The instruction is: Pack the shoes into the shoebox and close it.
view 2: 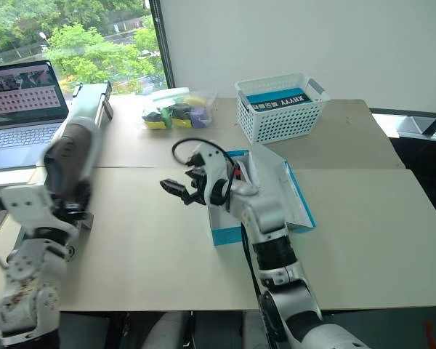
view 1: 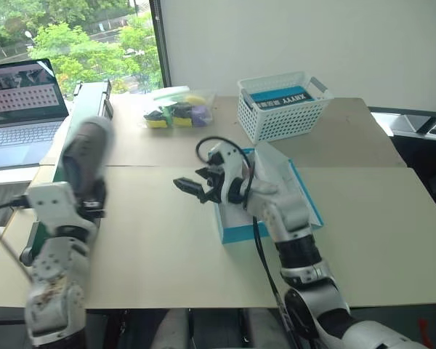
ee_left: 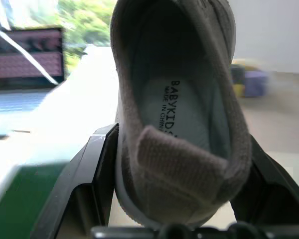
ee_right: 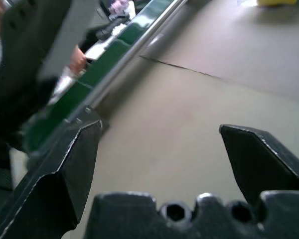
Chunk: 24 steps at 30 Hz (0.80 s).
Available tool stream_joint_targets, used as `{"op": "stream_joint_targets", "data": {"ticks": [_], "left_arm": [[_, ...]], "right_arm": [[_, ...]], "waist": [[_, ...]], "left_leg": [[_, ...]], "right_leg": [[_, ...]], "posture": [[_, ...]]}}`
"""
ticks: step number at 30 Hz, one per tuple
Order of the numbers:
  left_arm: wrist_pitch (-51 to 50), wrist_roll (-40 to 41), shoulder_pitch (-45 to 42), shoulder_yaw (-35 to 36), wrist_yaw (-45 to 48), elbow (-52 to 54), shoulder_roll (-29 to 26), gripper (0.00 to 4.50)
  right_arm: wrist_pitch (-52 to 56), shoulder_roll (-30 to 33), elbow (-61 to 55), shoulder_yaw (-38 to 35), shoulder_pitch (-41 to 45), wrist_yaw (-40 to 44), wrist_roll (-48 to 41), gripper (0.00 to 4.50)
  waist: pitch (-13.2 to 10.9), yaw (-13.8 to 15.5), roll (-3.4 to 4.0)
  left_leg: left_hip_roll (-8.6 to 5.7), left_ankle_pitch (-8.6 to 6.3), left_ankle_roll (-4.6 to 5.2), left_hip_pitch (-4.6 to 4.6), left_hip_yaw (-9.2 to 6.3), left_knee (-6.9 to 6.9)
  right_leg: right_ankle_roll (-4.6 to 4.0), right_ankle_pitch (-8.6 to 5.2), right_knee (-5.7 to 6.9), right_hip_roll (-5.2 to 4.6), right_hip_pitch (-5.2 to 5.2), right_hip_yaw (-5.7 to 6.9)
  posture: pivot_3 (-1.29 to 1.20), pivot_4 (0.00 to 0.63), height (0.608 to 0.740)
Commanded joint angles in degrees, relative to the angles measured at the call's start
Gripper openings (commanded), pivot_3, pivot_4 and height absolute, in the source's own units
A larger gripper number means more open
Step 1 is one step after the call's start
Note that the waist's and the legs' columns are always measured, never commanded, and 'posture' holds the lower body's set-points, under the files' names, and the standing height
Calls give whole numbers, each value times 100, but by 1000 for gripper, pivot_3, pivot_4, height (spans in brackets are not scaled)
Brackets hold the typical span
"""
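Gripping a grey shoe (ee_left: 182,124) heel-first, left end effector (ee_left: 179,199), insole lettering in wrist view, right end effector (ee_right: 174,159) spread wide, empty

The right pincer (ee_right: 159,164) stands wide open, its two black fingers (ee_right: 70,169) spread over the bare tan table (ee_right: 189,109). Beyond runs a green strip with a metal edge (ee_right: 119,45), blurred.

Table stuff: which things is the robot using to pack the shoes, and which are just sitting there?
Using: shoe held in left gripper; blue shoebox; right gripper, open.

Just sitting: white basket, laptop, bag of toys.
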<state>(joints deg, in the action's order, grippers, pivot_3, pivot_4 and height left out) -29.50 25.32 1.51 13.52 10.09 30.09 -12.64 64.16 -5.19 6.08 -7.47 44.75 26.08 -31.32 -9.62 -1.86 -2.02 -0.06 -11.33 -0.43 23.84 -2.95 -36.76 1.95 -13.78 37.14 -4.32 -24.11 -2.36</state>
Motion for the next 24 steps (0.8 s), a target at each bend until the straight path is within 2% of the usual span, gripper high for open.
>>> {"op": "stream_joint_targets", "data": {"ticks": [1, 6, 18, 19, 20, 24], "left_arm": [[-208, 350, 16, -415, 232, 534, 17, 2650], [-330, 425, -146, -708, 281, 521, 19, 2650], [-389, 489, -267, -755, 359, 441, -127, 2650], [-391, 491, -274, -753, 362, 437, -131, 2644], [-393, 492, -282, -748, 361, 432, -135, 2644], [-391, 475, -284, -730, 356, 409, -160, 2644]], "right_arm": [[623, -368, -64, -705, 372, -284, -856, 4500], [723, -360, -90, -838, 368, -690, -1100, 4500], [549, -383, -223, -941, 233, -1282, -1720, 4500], [531, -379, -235, -945, 223, -1319, -1771, 3992], [514, -380, -252, -949, 214, -1354, -1821, 3797], [479, -374, -302, -932, 194, -1451, -2024, 2421]], "waist": [[-1, -21, 1], [-3, -105, 10], [-3, -71, 10], [-3, -71, 10], [-3, -72, 10], [-3, -70, 10]], "left_leg": [[0, -1, 2, 2, 1, 0], [4, -1, 4, -5, 26, 2], [4, 0, 4, -2, 31, -1], [4, 0, 4, -3, 31, -1], [4, 0, 4, -3, 31, -1], [5, 0, 5, -2, 31, -1]], "right_leg": [[0, 0, -1, 0, -3, -2], [0, 0, 6, 14, -4, -9], [0, 0, 1, 18, 0, -7], [0, -1, 2, 18, 1, -7], [0, -1, 1, 19, 1, -7], [1, -1, 1, 20, -1, -7]], "posture": [[0, 150, 739], [0, 150, 739], [0, 150, 739], [0, 150, 739], [0, 150, 739], [0, 150, 739]]}}
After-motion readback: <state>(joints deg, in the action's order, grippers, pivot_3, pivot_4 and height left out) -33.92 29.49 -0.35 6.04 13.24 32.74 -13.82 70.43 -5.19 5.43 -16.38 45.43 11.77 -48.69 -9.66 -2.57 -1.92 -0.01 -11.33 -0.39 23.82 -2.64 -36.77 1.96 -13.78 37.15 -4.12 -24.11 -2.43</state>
